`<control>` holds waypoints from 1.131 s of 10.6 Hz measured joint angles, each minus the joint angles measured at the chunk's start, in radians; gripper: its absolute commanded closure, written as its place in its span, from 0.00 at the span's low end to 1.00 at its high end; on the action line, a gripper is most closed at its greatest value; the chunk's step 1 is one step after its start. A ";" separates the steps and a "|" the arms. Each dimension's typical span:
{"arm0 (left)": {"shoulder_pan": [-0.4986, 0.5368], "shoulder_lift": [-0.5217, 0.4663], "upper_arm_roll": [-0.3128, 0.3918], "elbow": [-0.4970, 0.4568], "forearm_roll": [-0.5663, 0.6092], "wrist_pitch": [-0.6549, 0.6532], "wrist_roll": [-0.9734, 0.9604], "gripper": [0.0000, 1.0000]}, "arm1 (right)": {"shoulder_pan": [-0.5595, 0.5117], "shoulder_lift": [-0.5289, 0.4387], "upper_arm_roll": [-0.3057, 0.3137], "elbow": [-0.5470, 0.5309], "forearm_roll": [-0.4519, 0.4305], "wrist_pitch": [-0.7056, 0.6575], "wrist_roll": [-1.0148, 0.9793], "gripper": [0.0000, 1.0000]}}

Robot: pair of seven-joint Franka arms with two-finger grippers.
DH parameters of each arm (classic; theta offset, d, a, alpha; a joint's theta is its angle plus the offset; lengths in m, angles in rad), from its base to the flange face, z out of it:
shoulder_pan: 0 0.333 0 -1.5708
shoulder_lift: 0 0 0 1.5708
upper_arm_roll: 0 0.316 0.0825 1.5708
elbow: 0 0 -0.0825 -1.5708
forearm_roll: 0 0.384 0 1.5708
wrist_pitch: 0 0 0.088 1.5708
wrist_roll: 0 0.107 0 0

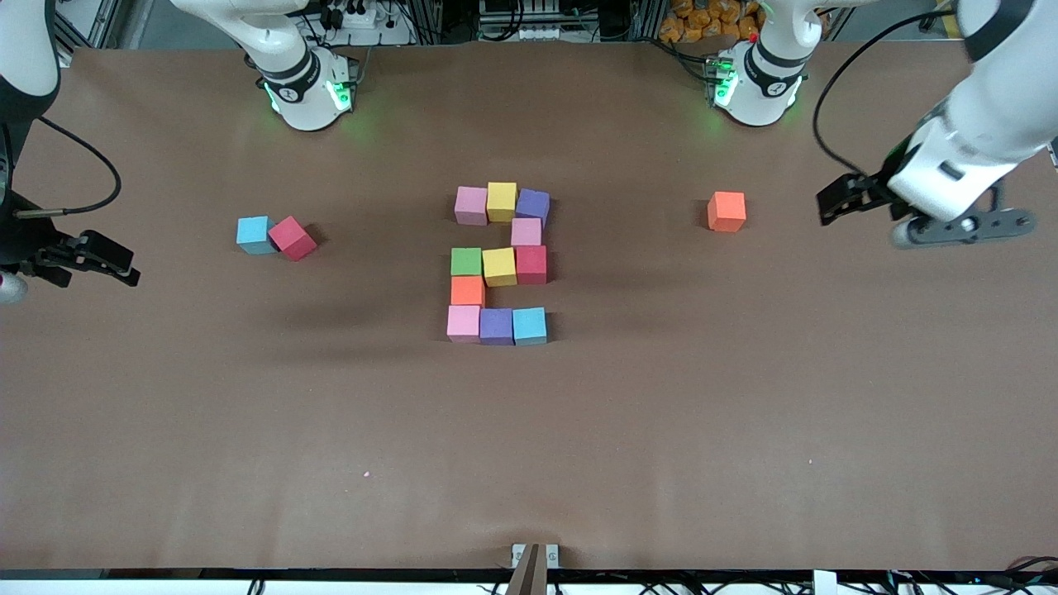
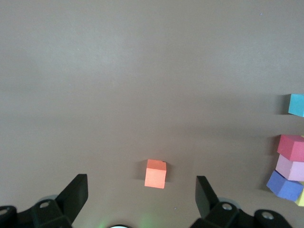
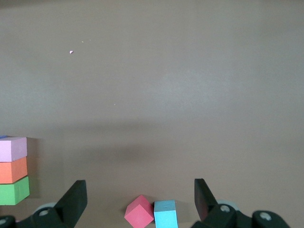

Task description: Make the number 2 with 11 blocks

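A: Front view first. What lies on the brown surface?

B: The number 2 sits mid-surface, built of eleven blocks: pink, yellow, purple along the top row, a pink joiner, then green, yellow, red, an orange joiner, and pink, purple, light blue nearest the camera. Three cubes lie loose. A spare orange cube rests toward the left arm's end, and a spare blue cube touches a tilted spare red cube toward the right arm's end.

A: And the jaws?

B: The left gripper hangs at its end of the surface, holding nothing. The right gripper hangs at the other end, also empty.

A: Left wrist view?

B: The left gripper has its jaws spread wide. The spare orange cube lies on the surface between the two jaw tips, a little ahead of them, untouched. Part of the number 2 shows well off to one side of the jaws.

A: Right wrist view?

B: The right gripper also has its jaws wide apart. The spare red cube and spare blue cube sit between the jaw tips, touching each other. The number 2 edges in outside one jaw.
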 measured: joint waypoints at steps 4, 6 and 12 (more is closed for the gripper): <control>0.001 -0.052 0.005 0.049 0.000 -0.019 0.006 0.00 | 0.002 0.001 0.002 0.000 0.000 0.000 -0.001 0.00; 0.001 -0.058 0.006 0.049 0.000 -0.002 0.037 0.00 | 0.007 0.001 0.005 0.000 0.000 0.000 -0.001 0.00; 0.001 -0.032 0.012 0.048 0.000 0.026 0.144 0.00 | 0.005 0.001 0.003 0.000 0.000 0.000 -0.006 0.00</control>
